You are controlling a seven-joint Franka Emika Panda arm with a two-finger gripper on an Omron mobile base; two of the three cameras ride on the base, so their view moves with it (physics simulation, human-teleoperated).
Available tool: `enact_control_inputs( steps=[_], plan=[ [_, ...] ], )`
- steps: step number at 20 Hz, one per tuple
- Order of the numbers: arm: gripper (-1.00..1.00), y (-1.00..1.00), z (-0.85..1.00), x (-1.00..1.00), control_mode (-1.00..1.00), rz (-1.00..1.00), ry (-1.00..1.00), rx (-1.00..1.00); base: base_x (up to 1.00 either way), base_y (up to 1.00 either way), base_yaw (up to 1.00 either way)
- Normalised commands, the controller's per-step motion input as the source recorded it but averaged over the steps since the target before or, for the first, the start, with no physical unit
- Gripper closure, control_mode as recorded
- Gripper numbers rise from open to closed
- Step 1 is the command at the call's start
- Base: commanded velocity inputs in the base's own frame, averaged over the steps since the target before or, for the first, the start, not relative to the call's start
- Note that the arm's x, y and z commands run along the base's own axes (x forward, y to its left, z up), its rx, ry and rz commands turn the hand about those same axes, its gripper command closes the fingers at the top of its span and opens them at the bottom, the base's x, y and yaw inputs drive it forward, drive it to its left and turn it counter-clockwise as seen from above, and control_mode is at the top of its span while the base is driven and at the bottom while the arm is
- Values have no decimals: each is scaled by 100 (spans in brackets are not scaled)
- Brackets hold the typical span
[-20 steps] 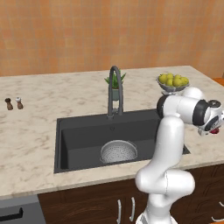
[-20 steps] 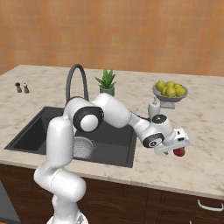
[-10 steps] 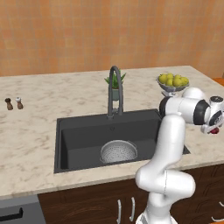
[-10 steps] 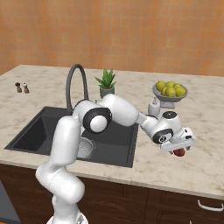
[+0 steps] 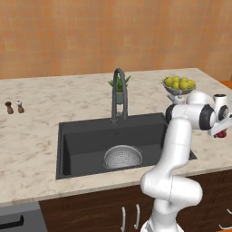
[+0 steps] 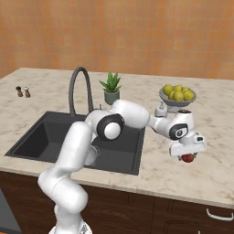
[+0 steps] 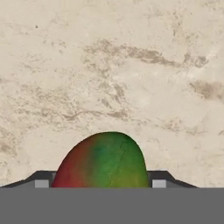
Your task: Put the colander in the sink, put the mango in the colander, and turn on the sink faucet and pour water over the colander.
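Note:
The mango (image 7: 105, 159), red and green up close, sits between my gripper's (image 7: 100, 183) dark fingertips (image 7: 41, 180), which are shut on it. It shows as a small red fruit (image 6: 187, 158) under the hand (image 6: 186, 147), just over the pale stone right of the sink (image 6: 41, 137). From the left base it peeks out below the gripper (image 5: 220, 132). The silver perforated colander (image 5: 123, 157) rests on the floor of the dark sink (image 5: 86, 136), near the front. The dark gooseneck faucet (image 5: 118, 93) stands behind the basin; no water runs.
A footed bowl of yellow fruit (image 6: 177, 94) stands on the counter behind the hand. A small potted plant (image 6: 111, 88) is beside the faucet (image 6: 78, 89). Salt and pepper shakers (image 5: 14, 107) stand far left. Counter edge and cabinet fronts lie below.
The arm's middle joints have swung to the right and the wrist has turned a little. The hand with the mango stays at about the same spot over the counter.

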Motion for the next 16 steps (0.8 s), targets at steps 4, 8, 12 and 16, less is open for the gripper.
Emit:
enact_control_inputs(
  steps=[4,8,12,16],
  plan=[
    [100,0,-50,-8,-100,0,26,14,0,0,0],
    [100,41,-11,-60,-100,0,4,10,0,0,0],
    [100,97,0,-80,-100,0,-22,1,0,0,0],
    [100,100,-5,-99,-100,-1,-34,-2,0,0,0]
  ],
)
